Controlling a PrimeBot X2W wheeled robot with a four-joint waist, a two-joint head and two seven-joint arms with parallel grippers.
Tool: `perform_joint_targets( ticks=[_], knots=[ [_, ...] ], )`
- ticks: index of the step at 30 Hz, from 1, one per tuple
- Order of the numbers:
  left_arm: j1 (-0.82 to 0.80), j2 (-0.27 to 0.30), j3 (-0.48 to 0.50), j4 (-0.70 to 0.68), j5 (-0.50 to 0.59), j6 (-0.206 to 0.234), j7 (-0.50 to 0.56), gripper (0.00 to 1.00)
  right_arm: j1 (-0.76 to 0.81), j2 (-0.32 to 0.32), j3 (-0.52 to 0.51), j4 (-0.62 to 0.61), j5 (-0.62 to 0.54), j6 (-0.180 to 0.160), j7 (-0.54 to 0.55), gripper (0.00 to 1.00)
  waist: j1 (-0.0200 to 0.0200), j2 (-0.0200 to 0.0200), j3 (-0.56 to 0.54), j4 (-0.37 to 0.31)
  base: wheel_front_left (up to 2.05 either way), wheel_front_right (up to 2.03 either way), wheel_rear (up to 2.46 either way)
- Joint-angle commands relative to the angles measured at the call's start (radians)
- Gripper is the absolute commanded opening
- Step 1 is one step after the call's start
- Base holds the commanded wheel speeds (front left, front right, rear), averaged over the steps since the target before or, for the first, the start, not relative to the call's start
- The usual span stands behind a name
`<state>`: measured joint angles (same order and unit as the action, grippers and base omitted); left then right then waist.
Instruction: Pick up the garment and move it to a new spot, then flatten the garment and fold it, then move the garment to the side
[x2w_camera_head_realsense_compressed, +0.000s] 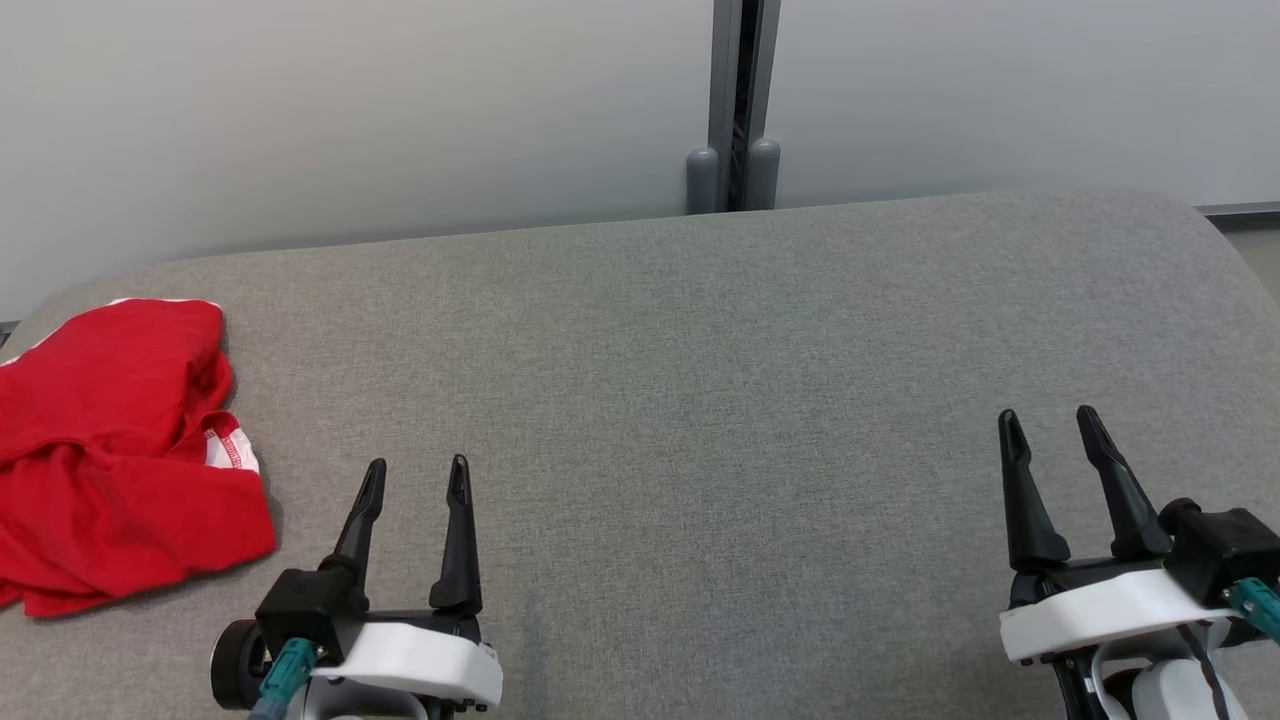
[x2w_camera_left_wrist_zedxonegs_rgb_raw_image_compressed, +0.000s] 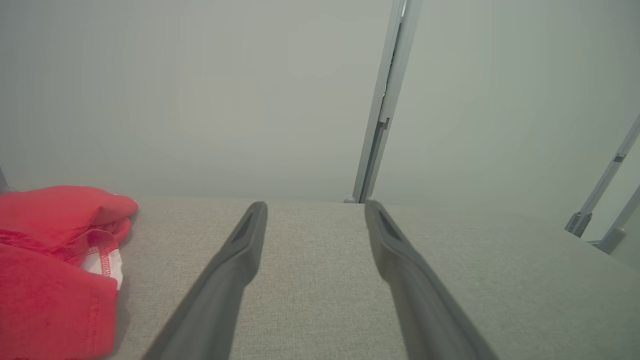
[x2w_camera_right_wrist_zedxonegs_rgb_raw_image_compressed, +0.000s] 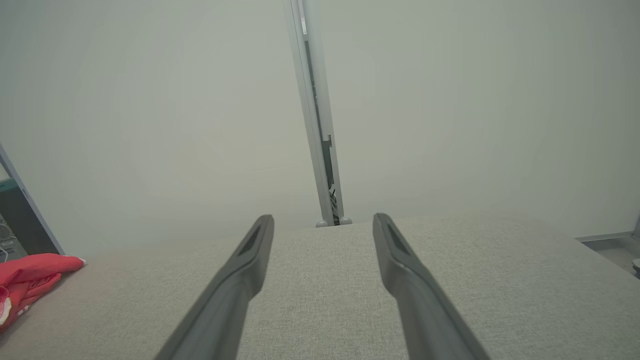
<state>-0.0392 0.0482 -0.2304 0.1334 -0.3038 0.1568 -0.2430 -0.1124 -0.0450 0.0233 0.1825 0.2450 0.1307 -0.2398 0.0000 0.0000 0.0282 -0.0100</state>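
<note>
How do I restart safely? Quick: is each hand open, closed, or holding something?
Left hand: open, holding nothing.
Right hand: open, holding nothing.

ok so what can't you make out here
Garment: head view's left edge cuts it off; its own folds hide its shape and type.
Garment, left wrist view: cut by the left and bottom edges.
Garment, right wrist view: small, at the left edge.
Left gripper and right gripper: wrists cut by head view's bottom edge.
</note>
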Motion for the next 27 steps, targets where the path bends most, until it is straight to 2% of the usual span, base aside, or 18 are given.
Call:
perform_joint_targets(
  ticks=[1,10,27],
  knots=[
    [0.001,0.003,-0.004,0.000,0.020,0.005,-0.007,1.00,-0.011,-0.008,0.003,0.006,-0.019,0.000,-0.013,1.00,0.0000,0.0000,-0.001,0.000,0.00,0.00,0.00],
    [0.003,0.004,-0.019,0.009,0.074,0.025,-0.024,1.00,-0.018,-0.009,0.014,0.027,-0.085,0.000,-0.029,1.00,0.0000,0.0000,-0.004,0.000,0.00,0.00,0.00],
    [-0.009,0.004,-0.024,0.011,0.069,0.028,-0.024,1.00,-0.020,-0.009,0.018,0.036,-0.078,0.000,-0.027,1.00,0.0000,0.0000,0.003,0.018,0.00,0.00,0.00]
  ],
)
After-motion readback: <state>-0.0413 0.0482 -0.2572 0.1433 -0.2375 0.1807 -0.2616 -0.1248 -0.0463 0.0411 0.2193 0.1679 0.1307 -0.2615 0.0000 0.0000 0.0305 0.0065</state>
